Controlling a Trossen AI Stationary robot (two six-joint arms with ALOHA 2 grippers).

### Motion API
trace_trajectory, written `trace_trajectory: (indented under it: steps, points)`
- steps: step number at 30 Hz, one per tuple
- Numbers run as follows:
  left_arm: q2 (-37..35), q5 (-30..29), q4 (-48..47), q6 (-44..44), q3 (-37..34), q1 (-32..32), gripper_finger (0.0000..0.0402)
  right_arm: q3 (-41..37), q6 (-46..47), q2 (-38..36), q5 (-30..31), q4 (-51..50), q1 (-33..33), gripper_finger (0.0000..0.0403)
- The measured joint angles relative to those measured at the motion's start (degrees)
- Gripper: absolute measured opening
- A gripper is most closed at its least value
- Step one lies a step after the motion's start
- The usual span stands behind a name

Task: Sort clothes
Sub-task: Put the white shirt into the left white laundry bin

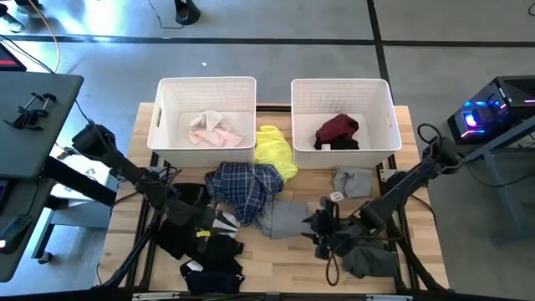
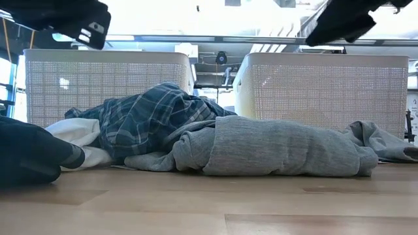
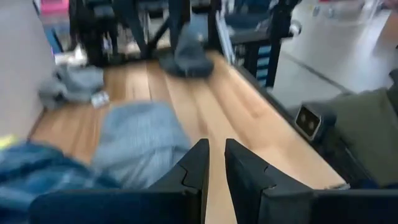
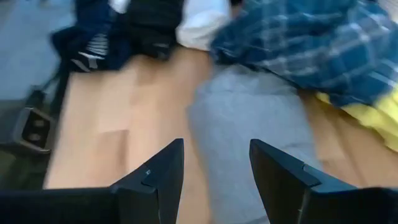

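Pale wood planks with a straight grain make up the bench [image 1: 284, 255], which stands on a grey floor crossed by dark lines. Two white plastic bins with perforated mesh walls sit side by side at its far edge. The left bin [image 1: 206, 90] holds a crumpled pink garment [image 1: 211, 130]; the right bin [image 1: 341, 90] holds a maroon garment [image 1: 338, 128] lying on something black. No writing can be read on any of them.

Between the bins' near corners lies a bright yellow garment [image 1: 276, 150]. Just in front of it a blue plaid shirt [image 1: 245, 188] is heaped in soft folds, overlapping a grey knit piece [image 1: 286, 217] that lies long and rumpled. A second grey piece [image 1: 354, 181] sits before the right bin. Black clothes [image 1: 205, 242] are piled at the near left, with a bit of white among them.

The left claw [image 3: 214, 163] hovers above the bench beside the grey knit, its dark fingers nearly together and gripping nothing. The right claw [image 4: 216, 163] hangs over the same grey knit, jaws partly open and empty.
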Motion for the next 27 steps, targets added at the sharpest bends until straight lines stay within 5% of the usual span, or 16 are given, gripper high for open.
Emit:
trace_trajectory:
  steps: [12,17,21,27]
  points:
    - [9.7,-1.5,11.2,9.7,0.7,3.0,0.0040,0.0,-8.4,9.5,-5.3,6.8,-2.3,0.0169]
    - [8.5,-1.6,-15.5,7.3,7.5,3.3,0.0068,0.0,-6.8,10.2,-5.9,6.7,-3.6,0.0169]
    - [8.8,-1.9,-41.4,-5.0,14.2,3.4,0.0105,0.0,-6.6,10.2,-5.8,7.4,-4.0,0.0169]
    - [8.9,2.6,-55.8,-22.9,15.5,3.4,0.0152,0.0,-6.7,10.1,-4.9,7.6,-4.0,0.0169]
